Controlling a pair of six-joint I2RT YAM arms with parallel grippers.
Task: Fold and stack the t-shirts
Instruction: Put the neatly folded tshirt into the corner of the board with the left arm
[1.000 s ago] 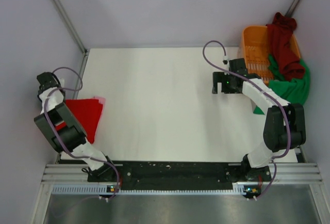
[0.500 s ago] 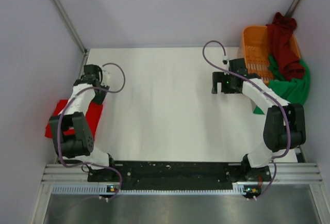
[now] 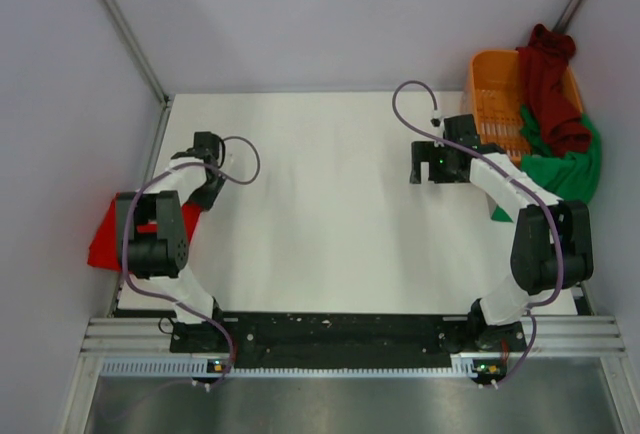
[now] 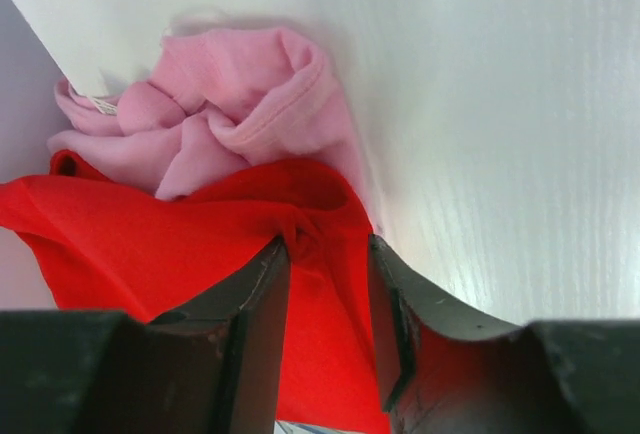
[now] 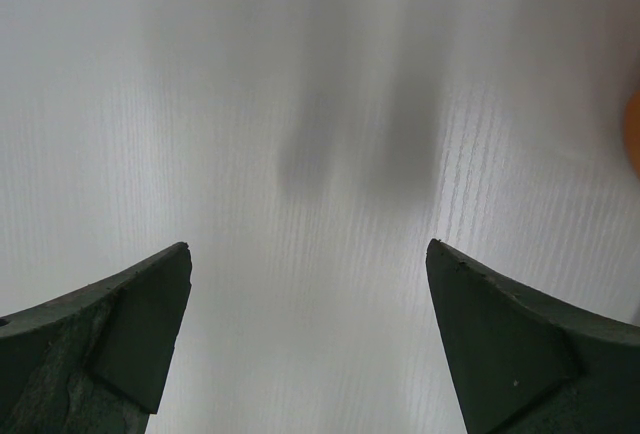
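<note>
Left gripper [image 4: 326, 249] narrowed on a pinch of red t-shirt [image 4: 140, 244] at the table's [image 4: 480, 104] left edge, pink t-shirt [image 4: 230, 114] touching it, right gripper [image 5: 310, 289] fingers wide over the table.

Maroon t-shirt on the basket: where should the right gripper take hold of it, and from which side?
Probably best is the heaped fold of the maroon t-shirt over the far corner of the orange basket, taken straight from above with the open right gripper. There the cloth stands high and free; its lower end overlaps the green t-shirt, which might lift too.
</note>
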